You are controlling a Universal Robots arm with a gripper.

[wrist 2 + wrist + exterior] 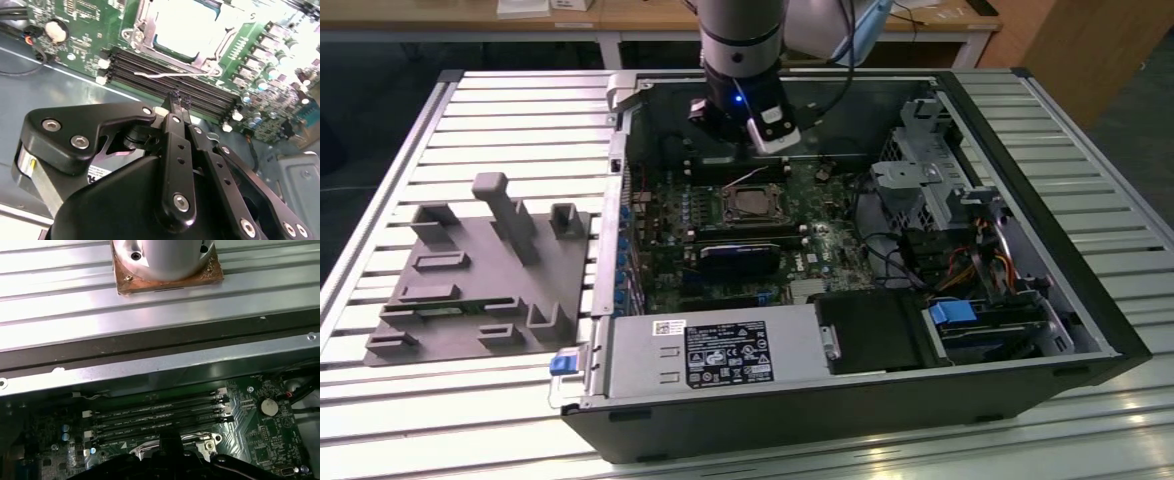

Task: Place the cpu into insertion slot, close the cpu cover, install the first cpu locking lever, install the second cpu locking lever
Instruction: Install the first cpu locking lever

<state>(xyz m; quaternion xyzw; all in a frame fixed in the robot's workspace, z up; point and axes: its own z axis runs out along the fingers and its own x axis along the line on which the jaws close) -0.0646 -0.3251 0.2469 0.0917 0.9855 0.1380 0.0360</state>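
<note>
An opened computer case [854, 420] lies on the slatted metal desk [400, 400], its green circuit board [670, 215] facing up. The insertion slot [778, 205] sits in the part of the board nearer the desk's far edge. The cpu [185, 22] lies flat in it, its pale metal top showing. The cpu cover [141, 27] appears folded down around the chip, its frame bordering it on the sides that show. A thin wire lever [165, 75] stands raised from the socket's corner, its free end out over the black memory slots [210, 97]; it is not latched. The end effector [181, 98] hangs over those memory slots, just beside the socket on the side toward the desk's far edge. Its two black fingers [172, 150] are drawn together at the tips with nothing visible between them. The tips stand clear of the cpu and near the wire lever, though whether they touch it or the board cannot be made out. In the first wrist view a round coin battery [270, 406] sits on the board past the end of the memory slots. A grey power-supply box [707, 355] fills the case toward the desk's near edge, and a grey moulded fixture [480, 275] rests on the desk by its edge at the exterior view's left, well apart from the case's socket.
</note>
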